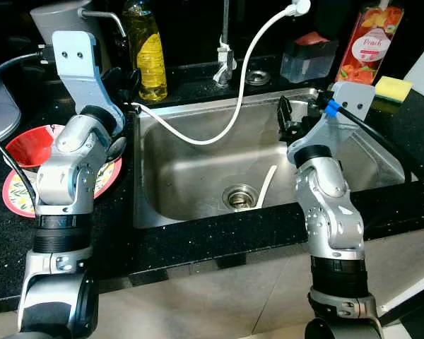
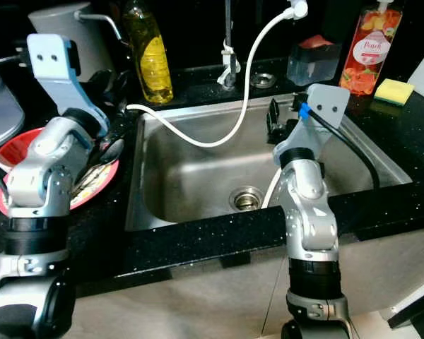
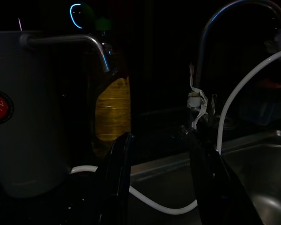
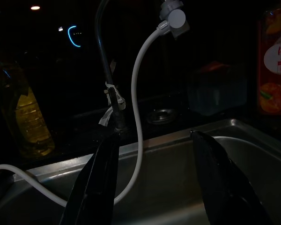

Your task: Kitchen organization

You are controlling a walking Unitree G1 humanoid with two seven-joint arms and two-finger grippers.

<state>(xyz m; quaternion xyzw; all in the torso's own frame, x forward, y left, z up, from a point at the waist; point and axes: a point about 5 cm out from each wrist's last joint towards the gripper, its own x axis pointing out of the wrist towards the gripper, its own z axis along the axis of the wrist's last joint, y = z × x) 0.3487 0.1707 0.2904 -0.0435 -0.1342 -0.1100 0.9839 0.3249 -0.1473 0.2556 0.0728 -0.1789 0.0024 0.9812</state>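
A steel sink [image 1: 191, 176] is set in a black speckled counter, with a white hose [image 1: 230, 123] looping from the faucet [image 1: 226, 56] down over its left rim. My left gripper [image 1: 125, 83] is raised at the sink's back left corner, just short of a yellow oil bottle [image 1: 150, 56]. It is open and holds nothing; in its wrist view the left gripper [image 3: 160, 140] frames the bottle [image 3: 112, 110] and hose. My right gripper [image 1: 295, 116] hovers over the sink's right side, open and empty, pointing at the faucet [image 4: 110, 89].
A red bowl [image 1: 32, 147] and spoons [image 1: 115, 148] rest on a patterned plate [image 1: 18, 194] left of the sink. A grey container with a bent metal tube stands behind. At the back right are a clear container [image 1: 309, 60], a peach bottle [image 1: 369, 44] and a yellow sponge [image 1: 393, 88].
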